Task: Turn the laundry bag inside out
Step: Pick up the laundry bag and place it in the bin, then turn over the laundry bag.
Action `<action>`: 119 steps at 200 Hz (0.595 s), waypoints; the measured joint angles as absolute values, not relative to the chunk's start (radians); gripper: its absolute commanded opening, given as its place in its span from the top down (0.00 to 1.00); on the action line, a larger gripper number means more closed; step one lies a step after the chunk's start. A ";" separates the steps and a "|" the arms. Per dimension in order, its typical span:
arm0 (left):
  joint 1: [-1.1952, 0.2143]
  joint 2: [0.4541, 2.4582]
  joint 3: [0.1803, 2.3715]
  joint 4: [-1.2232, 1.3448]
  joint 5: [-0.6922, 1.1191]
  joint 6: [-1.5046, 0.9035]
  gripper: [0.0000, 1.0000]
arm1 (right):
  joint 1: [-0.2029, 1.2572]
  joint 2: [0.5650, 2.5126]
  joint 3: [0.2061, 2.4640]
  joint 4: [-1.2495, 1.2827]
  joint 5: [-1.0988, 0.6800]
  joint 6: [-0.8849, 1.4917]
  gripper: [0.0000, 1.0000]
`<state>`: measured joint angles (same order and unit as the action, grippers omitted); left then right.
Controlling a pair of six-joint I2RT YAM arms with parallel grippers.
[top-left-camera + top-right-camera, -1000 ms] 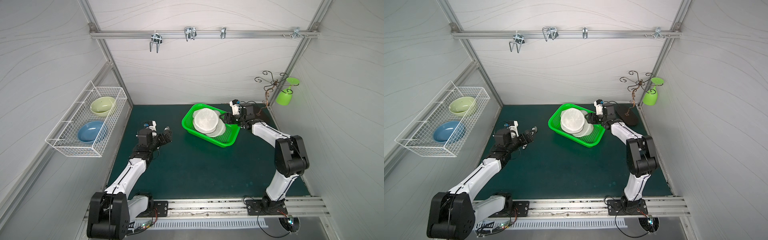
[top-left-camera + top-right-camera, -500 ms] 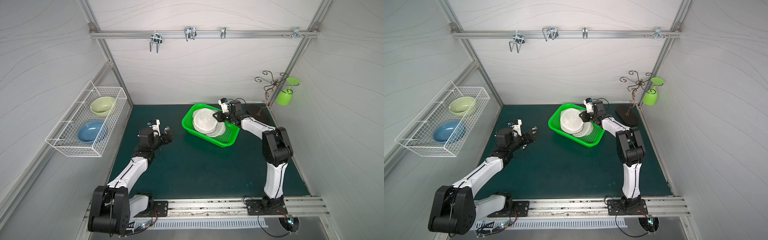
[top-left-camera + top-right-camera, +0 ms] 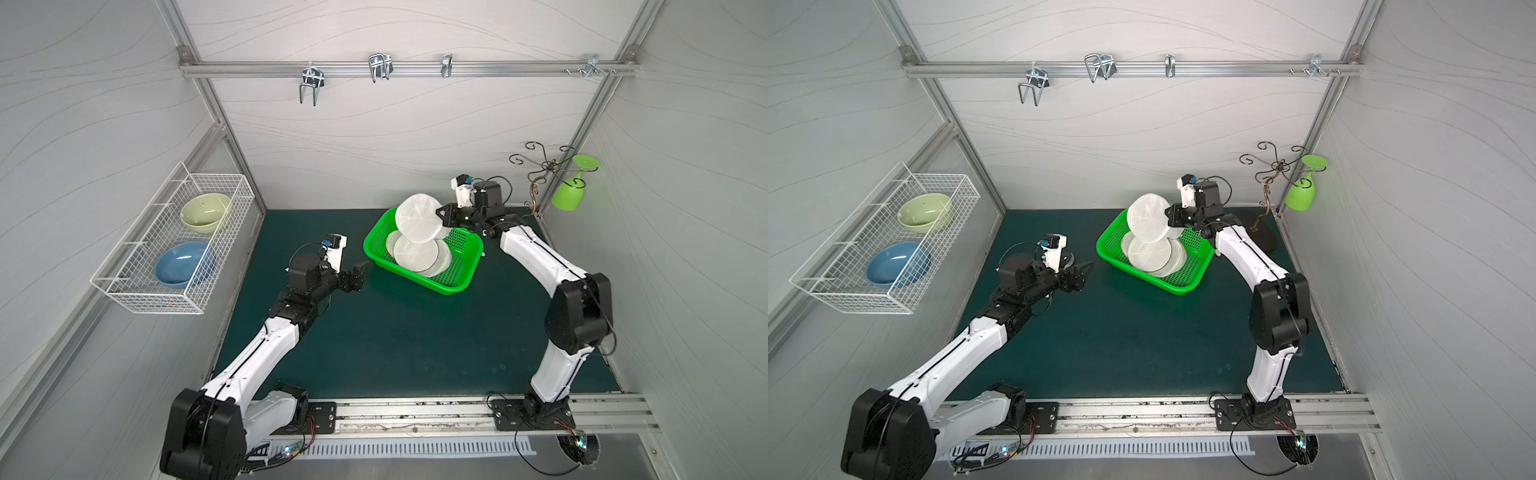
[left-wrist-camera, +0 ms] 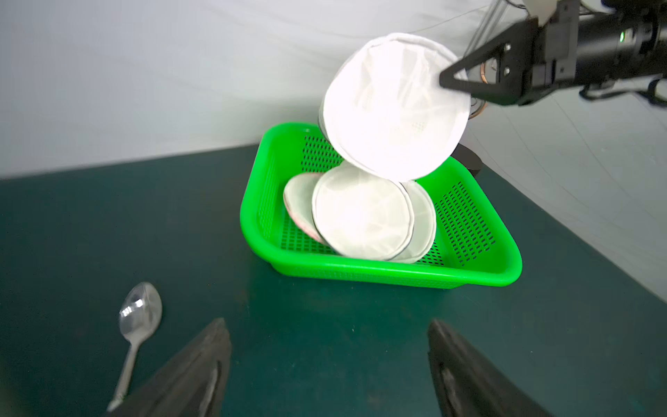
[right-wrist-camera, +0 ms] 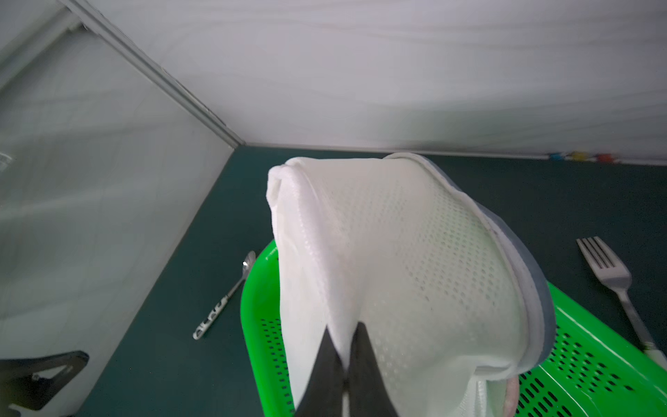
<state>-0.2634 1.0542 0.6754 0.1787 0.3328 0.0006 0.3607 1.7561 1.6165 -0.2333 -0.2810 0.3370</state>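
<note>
Laundry bag [image 3: 417, 218] hangs tilted over the green basket [image 3: 457, 286], its edge clamped in the jaws of the right gripper [image 3: 439, 214], while the left gripper [image 3: 360, 275] hovers with jaws spread, well apart from it.

The laundry bag [image 3: 417, 220] hangs above the basket [image 3: 455, 286].

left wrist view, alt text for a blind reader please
The right end effector pinches the rim of a round white laundry bag, held above a green basket holding more white bags. A spoon lies on the dark mat by the open left end effector.
</note>
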 measured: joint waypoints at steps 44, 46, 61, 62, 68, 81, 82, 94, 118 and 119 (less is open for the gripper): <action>-0.394 0.943 0.743 0.161 0.384 0.291 0.07 | 0.368 1.537 1.669 -0.435 -0.251 0.495 1.00; -0.402 0.940 0.745 0.161 0.387 0.308 0.07 | 0.369 1.529 1.670 -0.443 -0.251 0.502 1.00; -0.463 0.926 0.772 0.138 0.393 0.408 0.09 | 0.397 1.466 1.670 -0.507 -0.233 0.528 1.00; -0.469 0.926 0.776 0.134 0.393 0.416 0.09 | 0.401 1.460 1.670 -0.511 -0.229 0.528 1.00; -0.493 0.926 0.793 0.121 0.393 0.450 0.10 | 0.417 1.438 1.670 -0.534 -0.221 0.535 1.00; -0.540 0.933 0.831 0.103 0.392 0.531 0.11 | 0.457 1.391 1.669 -0.575 -0.201 0.553 1.00; -0.543 0.933 0.834 0.102 0.392 0.533 0.11 | 0.459 1.389 1.669 -0.578 -0.200 0.554 1.00; -0.584 0.944 0.871 0.092 0.388 0.604 0.12 | 0.494 1.353 1.669 -0.610 -0.186 0.574 1.00; -0.655 0.977 0.940 0.060 0.376 0.709 0.12 | 0.564 1.299 1.658 -0.649 -0.156 0.625 1.00; -0.657 0.978 0.941 0.059 0.376 0.710 0.12 | 0.568 1.297 1.657 -0.651 -0.154 0.628 1.00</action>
